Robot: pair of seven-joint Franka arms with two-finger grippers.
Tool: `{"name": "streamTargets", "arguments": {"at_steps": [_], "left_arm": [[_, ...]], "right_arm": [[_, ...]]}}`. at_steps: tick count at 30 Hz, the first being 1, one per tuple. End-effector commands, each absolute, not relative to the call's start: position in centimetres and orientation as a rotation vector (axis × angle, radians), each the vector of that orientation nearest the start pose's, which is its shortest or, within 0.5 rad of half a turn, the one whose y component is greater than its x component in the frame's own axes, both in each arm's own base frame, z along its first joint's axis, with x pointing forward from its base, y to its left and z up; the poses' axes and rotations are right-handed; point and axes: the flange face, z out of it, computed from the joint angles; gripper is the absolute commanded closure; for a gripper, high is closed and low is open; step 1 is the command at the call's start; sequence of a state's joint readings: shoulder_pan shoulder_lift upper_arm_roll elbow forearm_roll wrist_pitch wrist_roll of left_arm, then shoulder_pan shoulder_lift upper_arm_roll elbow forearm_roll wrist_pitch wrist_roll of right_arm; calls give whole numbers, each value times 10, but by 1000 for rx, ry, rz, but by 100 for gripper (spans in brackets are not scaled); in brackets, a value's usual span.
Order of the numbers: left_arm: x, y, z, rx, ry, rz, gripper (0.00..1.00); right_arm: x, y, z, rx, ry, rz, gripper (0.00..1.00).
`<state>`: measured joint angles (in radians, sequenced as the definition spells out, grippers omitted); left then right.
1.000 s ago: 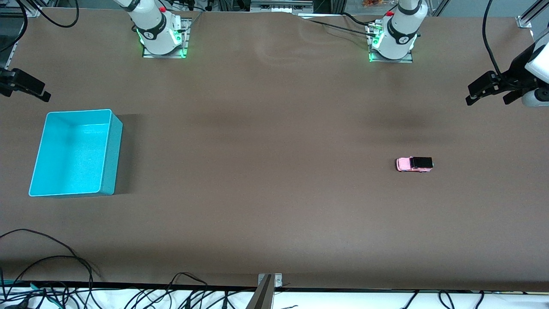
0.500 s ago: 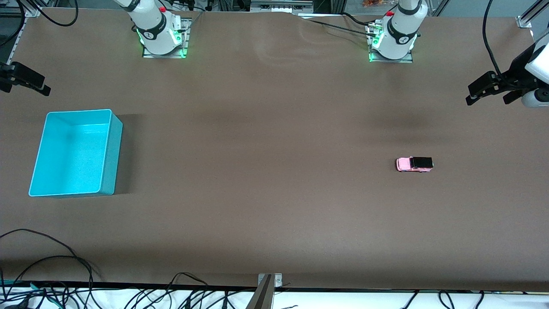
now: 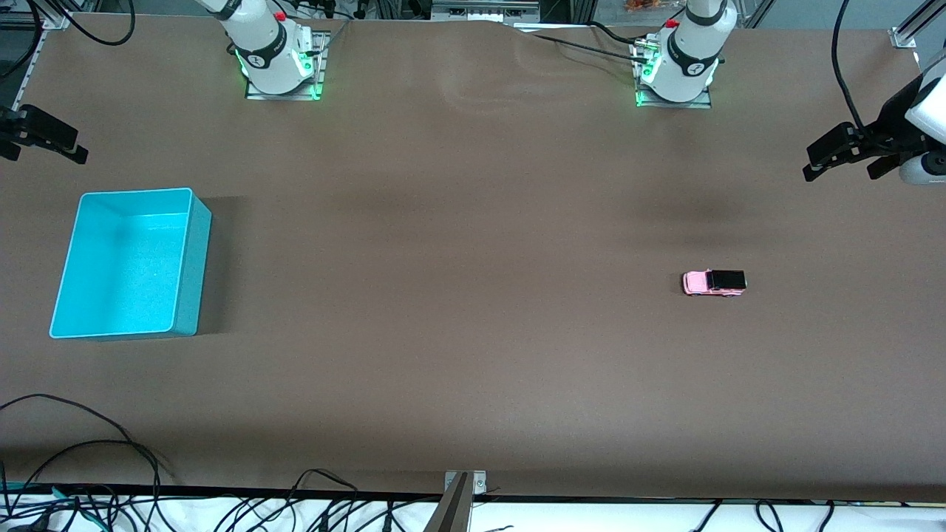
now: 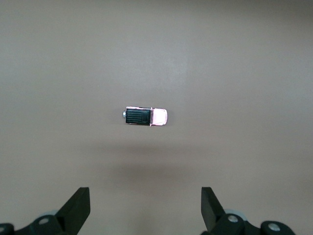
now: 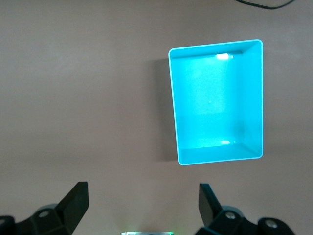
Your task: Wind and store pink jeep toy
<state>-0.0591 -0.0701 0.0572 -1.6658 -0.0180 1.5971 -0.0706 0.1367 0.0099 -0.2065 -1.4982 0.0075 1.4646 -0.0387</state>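
The pink jeep toy point(image 3: 714, 283) stands on its wheels on the brown table toward the left arm's end; it also shows in the left wrist view point(image 4: 145, 116), pink hood and black rear roof. My left gripper point(image 3: 842, 166) hangs open and empty high over the table's edge at that end, well apart from the jeep; its jaws stand wide in its wrist view point(image 4: 145, 205). The turquoise bin point(image 3: 194, 266) sits empty toward the right arm's end, also in the right wrist view point(image 5: 249, 98). My right gripper point(image 3: 43, 148) point(image 5: 143, 200) is open and empty, high beside the bin.
Both arm bases point(image 3: 277, 59) point(image 3: 676, 66) stand along the robots' side of the table. Loose black cables point(image 3: 89, 458) lie at the table's front edge near the bin's end. A metal bracket point(image 3: 462, 488) sits mid front edge.
My right gripper has drifted a little toward the robots' side of the table. The left gripper, the jeep and the bin have not moved.
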Motion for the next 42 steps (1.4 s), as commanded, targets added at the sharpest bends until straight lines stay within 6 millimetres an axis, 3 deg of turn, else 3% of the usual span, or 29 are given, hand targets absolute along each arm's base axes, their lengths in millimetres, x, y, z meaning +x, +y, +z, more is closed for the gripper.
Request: {"name": "streamTargets", "arguments": {"at_steps": [1,10,22,37,42], "left_arm": [[537,1,626,-3168,-75,8,0],[535,6,624,-3167,-109,28,0],[541,10,607,-3165,-107,83,0],[562,17,543,-3160,-130,104,0],[565,18,511,-3159,-135,107,0]], "right_arm": [[543,-33,650,-3127,5,63,0],[542,-30,650,-3130,35,76,0],[542,-29,651,-3134,23,74,0],[542,-28,650,-3129,32,76,0],[542,-29,651,-3128,37,71,0]]}}
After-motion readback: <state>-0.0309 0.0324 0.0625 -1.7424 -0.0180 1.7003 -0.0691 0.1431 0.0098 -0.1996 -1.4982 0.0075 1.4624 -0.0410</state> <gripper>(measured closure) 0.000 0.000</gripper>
